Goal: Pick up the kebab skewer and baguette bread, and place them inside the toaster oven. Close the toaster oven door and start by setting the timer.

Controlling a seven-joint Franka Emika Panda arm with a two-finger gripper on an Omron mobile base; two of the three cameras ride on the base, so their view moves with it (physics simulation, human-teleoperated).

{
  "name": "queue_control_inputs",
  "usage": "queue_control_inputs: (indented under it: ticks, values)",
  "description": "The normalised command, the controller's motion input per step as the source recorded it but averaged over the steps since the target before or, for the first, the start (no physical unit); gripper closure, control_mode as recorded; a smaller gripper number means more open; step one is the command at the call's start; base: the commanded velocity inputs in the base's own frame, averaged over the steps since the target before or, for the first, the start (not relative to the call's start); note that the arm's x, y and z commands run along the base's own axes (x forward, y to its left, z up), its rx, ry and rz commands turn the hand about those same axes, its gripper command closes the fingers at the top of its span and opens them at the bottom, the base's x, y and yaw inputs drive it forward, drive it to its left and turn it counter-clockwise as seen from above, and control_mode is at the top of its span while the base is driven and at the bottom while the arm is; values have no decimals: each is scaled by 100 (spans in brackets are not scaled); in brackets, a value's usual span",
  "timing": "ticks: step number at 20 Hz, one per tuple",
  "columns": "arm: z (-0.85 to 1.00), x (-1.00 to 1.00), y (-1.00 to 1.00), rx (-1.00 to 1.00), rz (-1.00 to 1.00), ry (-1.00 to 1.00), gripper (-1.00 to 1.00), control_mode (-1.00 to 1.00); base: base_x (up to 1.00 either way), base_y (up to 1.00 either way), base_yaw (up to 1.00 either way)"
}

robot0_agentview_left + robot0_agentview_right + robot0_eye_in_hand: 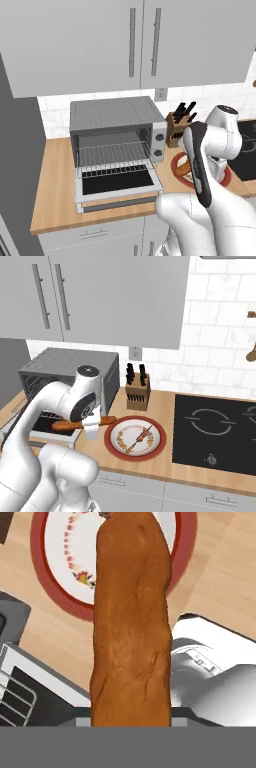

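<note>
Baguette bread [131,622]: 1 long, light, rigid loaf, best gripped mid-length, currently clamped in gripper [92,428] near toaster oven door [119,183].

On the worktop [55,200], the toaster oven [117,132] stands at the left against the tiled wall, its toaster oven door [117,182] dropped open toward the front edge, the wire rack [112,152] inside. A knife block [137,388] sits just right of it, a plate [135,438] in front of the block. The kebab skewer [141,438] lies on the plate. The baguette bread [82,423] hangs level between plate and open door. A cooktop [215,433] lies further right; wall cabinets [130,40] hang above.
</note>
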Motion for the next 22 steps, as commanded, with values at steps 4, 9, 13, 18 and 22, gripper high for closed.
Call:
queue_control_inputs:
  ticks: [4,9,13,18,22]
  values:
    - [62,-24,70,8,-30,-5,100,-100,0,0,0]
    - [57,-2,81,2,-27,-8,100,-100,0,0,0]
    - [41,0,100,0,-20,-13,100,-100,0,0,0]
    - [25,18,78,0,-13,-5,100,-100,0,0,0]
    - [0,36,43,-1,-3,-2,100,-100,0,0,0]
